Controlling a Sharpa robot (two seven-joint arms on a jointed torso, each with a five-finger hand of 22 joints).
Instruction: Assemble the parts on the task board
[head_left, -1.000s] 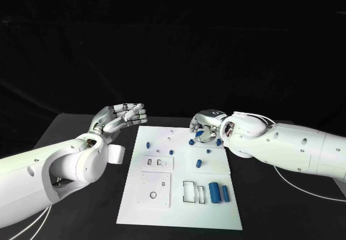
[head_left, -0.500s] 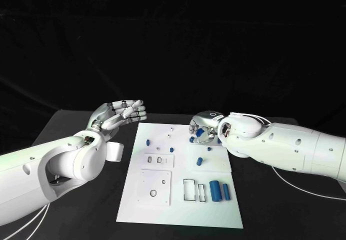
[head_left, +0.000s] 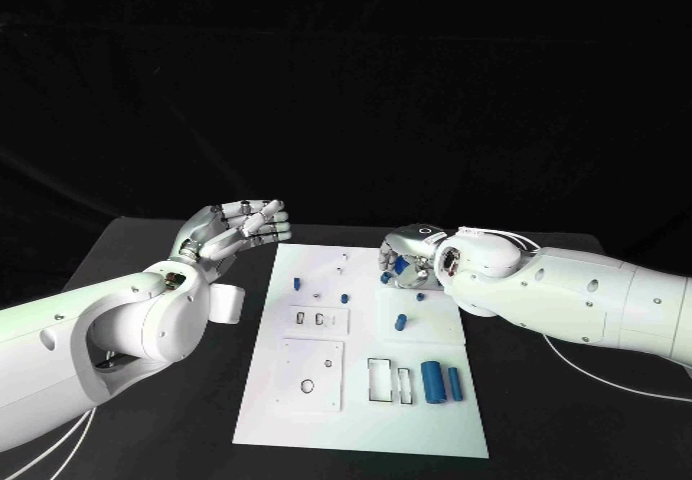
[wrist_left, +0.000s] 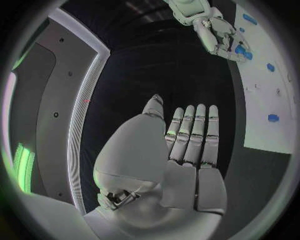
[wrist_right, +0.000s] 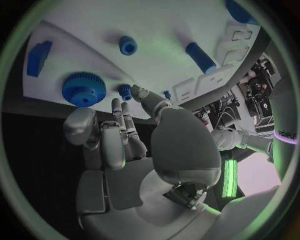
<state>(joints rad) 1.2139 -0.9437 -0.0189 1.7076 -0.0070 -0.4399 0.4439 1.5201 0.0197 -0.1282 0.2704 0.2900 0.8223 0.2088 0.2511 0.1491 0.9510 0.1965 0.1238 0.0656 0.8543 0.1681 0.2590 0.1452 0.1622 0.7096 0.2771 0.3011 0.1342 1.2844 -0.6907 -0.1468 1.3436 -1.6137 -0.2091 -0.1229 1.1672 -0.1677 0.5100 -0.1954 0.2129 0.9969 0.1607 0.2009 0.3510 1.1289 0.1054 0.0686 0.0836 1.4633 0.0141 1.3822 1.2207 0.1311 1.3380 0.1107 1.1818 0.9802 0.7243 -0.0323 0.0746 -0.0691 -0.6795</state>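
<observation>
**Right hand settles lower over the board's far edge**

Since a second ago the right hand (head_left: 408, 262) has dropped slightly toward the task board (head_left: 361, 400), fingers (wrist_right: 119, 135) mostly curled, holding nothing, above a blue gear (wrist_right: 83, 89). Left hand (head_left: 235, 232) stays raised beside the board, fingers straight, empty. Blue parts (head_left: 430, 383) lie on the board, mid-desk (head_left: 144, 260).

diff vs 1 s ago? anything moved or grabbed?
Small changes only. The right hand has eased a little toward the far right corner of the task board, over the blue gear; whether it touches the gear is unclear. The left hand stays raised and empty beside the board. The two blue cylinders have not moved.
</observation>
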